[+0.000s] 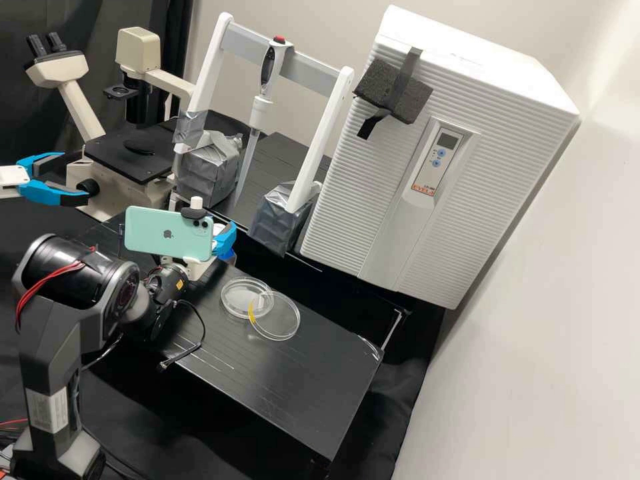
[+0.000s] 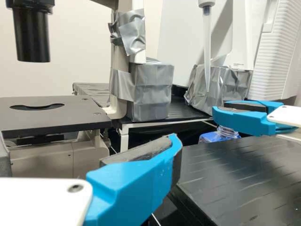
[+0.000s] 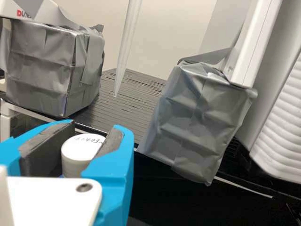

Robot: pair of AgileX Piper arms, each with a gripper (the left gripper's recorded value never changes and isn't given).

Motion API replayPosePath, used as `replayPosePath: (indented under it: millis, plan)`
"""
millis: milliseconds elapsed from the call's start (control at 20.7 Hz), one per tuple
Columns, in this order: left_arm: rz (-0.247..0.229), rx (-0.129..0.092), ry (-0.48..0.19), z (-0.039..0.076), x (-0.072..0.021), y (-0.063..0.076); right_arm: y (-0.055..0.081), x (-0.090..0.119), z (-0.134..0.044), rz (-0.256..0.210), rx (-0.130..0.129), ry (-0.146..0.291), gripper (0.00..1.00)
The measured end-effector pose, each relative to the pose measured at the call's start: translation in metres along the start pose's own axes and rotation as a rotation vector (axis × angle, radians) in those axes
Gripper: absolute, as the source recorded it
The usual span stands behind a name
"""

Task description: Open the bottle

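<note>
the bottle (image 2: 221, 135), clear and bluish, stands upright on the black tabletop (image 1: 300, 387) toward its far left, just near of the gap between the two taped feet of the pipette stand (image 1: 320, 127). its white cap (image 3: 83, 147) sits between the grey pads of the right claw (image 3: 90, 133), which is clenched on it from both sides. taking the cap and not the body looks deliberate: that is the part that has to turn or lift for the bottle to open.

the left claw (image 1: 73, 175) hangs released, fingers spread, well off to the left by the microscope (image 1: 113, 153). it points across at the bottle at about bottle height. my guess is it is kept ready to come in and steady the body, since nothing holds the bottle down, and a twist on the cap alone could spin or tip it.

the pipette (image 1: 257, 127) hangs tip-down from the stand, just far of the bottle. the grey tape-wrapped blocks (image 1: 207, 163) on the stand's feet seem to be there as weights, so a knock will not shift the frame. two clear petri dishes (image 1: 263, 308) lie overlapping on the tabletop, right of the bottle and nearer, apart from both claws. that leaves room for a lifted cap, though a wide swing to the right could catch them.
</note>
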Motion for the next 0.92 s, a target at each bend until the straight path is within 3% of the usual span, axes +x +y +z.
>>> replayPosePath:
  millis: [387,726,919]
  plan:
    - [0.004,0.002,-0.005,0.001,0.0013,0.001,0.000,0.000,0.000,0.000,0.000,0.000,0.00]
    - [0.007,0.001,-0.001,0.000,0.0015,0.002,0.017,-0.006,-0.010,0.059,0.002,0.037,0.00]
    - [0.008,0.000,-0.001,0.000,0.0016,0.001,0.020,-0.012,-0.011,0.067,0.001,0.043,0.00]
